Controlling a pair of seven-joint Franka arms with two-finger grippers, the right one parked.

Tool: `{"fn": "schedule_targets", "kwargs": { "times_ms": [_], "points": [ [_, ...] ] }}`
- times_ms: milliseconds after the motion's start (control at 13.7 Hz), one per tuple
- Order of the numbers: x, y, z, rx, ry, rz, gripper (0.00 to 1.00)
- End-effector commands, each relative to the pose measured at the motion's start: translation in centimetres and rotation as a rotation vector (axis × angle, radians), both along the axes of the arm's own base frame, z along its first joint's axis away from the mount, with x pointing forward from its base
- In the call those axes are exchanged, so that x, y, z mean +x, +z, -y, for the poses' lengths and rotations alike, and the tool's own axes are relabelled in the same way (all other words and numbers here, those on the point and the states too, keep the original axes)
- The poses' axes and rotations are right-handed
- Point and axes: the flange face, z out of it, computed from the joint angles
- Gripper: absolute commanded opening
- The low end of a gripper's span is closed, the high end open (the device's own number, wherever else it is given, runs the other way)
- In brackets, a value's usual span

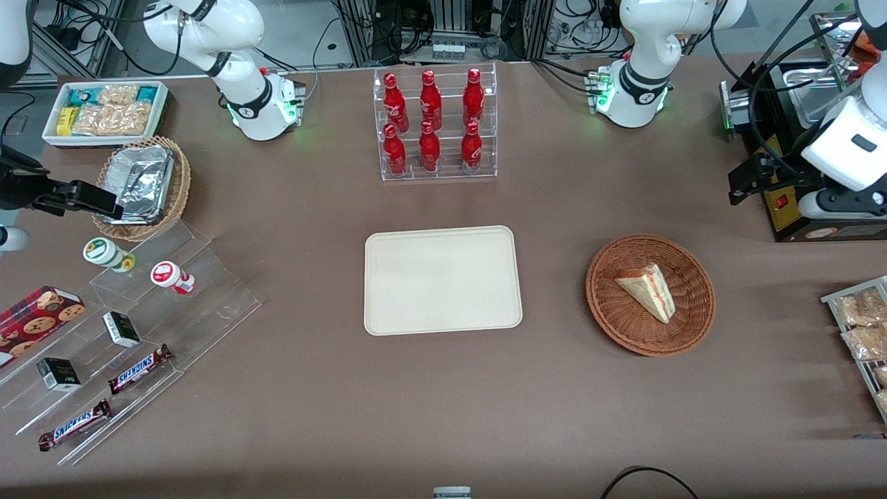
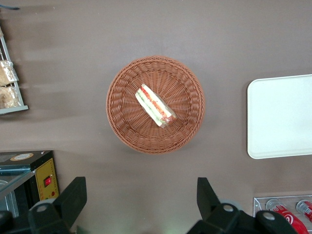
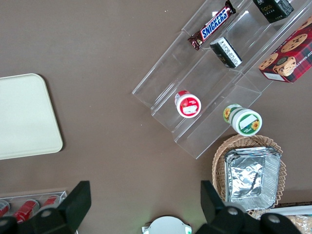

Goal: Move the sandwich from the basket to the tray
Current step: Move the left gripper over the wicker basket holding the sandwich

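Note:
The sandwich [image 1: 648, 290] [image 2: 155, 106], a pale wedge with red and green layers on its cut edge, lies alone in the reddish-brown wicker basket [image 1: 610, 312] [image 2: 122, 126]. The cream tray [image 1: 442, 279] [image 2: 280, 117] [image 3: 24, 117] sits bare at the table's middle, about half a basket's width from the basket toward the parked arm's end. My gripper [image 1: 740, 186] [image 2: 141, 195] hangs high above the table, farther from the front camera than the basket. It is open, its black fingers [image 2: 78, 195] spread wide with nothing between them.
A clear rack of red bottles [image 1: 435, 125] stands farther from the front camera than the tray. A black appliance [image 1: 797, 173] sits close under the gripper. Snack packets on a rack [image 1: 863, 326] lie at the working arm's end. An acrylic step shelf [image 1: 138, 333] and foil-tray basket [image 1: 142, 184] lie toward the parked arm's end.

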Motion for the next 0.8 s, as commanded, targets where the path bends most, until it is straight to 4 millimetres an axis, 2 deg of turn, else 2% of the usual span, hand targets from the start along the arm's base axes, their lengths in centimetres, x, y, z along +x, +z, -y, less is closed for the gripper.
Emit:
{"fn": "schedule_targets", "kwargs": {
  "times_ms": [0, 146, 365, 584, 730],
  "points": [
    [-0.4, -0.1, -0.9, 0.001, 0.006, -0.042, 1.0],
    [-0.4, -0.7, -1.8, -0.004, 0.008, -0.063, 1.0],
    [0.0, -2.7, -1.7, 0.007, 0.018, -0.077, 1.0],
    [-0.6, -6.5, -1.5, 0.009, 0.028, -0.062, 1.0],
    [-1.3, -9.5, -1.2, 0.011, 0.12, -0.029, 1.0]
  ]
}}
